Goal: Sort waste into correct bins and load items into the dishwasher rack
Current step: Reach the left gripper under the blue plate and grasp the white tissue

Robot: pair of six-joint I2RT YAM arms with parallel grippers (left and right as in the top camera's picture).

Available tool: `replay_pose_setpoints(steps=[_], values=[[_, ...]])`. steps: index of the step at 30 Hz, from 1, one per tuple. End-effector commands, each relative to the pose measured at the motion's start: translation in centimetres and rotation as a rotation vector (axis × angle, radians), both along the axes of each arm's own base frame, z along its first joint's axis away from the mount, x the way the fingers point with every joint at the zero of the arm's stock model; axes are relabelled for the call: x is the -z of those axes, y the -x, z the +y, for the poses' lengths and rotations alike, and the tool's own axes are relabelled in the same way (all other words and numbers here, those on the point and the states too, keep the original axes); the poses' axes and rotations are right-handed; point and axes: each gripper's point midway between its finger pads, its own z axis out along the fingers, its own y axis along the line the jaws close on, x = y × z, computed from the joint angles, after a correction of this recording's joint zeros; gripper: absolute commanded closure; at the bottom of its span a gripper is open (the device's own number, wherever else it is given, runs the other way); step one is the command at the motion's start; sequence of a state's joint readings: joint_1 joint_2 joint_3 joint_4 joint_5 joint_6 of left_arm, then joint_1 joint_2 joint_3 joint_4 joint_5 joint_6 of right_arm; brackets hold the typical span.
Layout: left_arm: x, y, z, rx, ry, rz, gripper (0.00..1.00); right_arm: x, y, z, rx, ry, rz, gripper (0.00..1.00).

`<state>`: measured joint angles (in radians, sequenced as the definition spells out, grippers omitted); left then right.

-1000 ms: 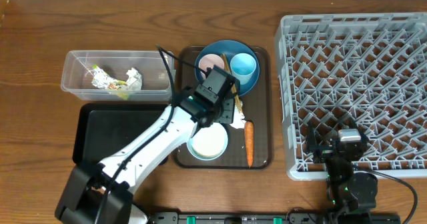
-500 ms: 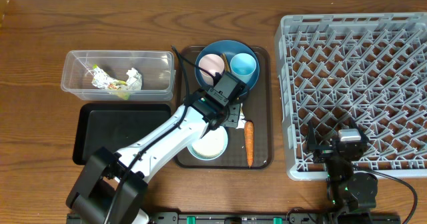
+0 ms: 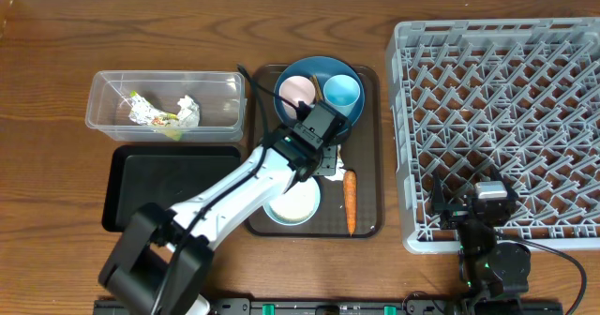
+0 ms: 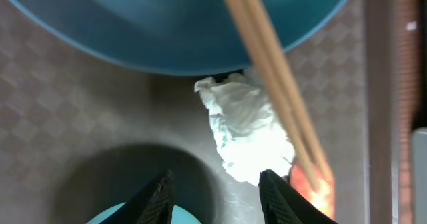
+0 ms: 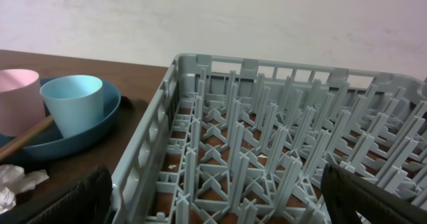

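Overhead: clear tub upper left held the foil wrapper and one paper wad. Black tray showed nothing in it, and neither did the rack at right. Plate, cups, bowl and carrot sat on the serving tray, mid-frame.

Left wrist: my left tool was partly open and empty, just by a second wad under the chopsticks.

Right wrist: right tool was wide and empty beside the rack.

Barely started, I reckon.
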<state>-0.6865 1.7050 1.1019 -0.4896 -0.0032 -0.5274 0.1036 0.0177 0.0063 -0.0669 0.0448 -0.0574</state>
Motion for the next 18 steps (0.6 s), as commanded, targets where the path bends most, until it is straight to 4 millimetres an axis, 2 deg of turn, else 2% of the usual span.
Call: replay_pose_setpoints(steps=[1,18], values=[[1.5,0.3,0.6,-0.035,-0.027,0.027,0.57,0.1,0.1,0.6,-0.021,0.012,0.003,0.01],[0.8,-0.7,-1.1,-0.059,0.066,-0.003,0.55,0.1,0.1,0.6,-0.021,0.012,0.003,0.01]])
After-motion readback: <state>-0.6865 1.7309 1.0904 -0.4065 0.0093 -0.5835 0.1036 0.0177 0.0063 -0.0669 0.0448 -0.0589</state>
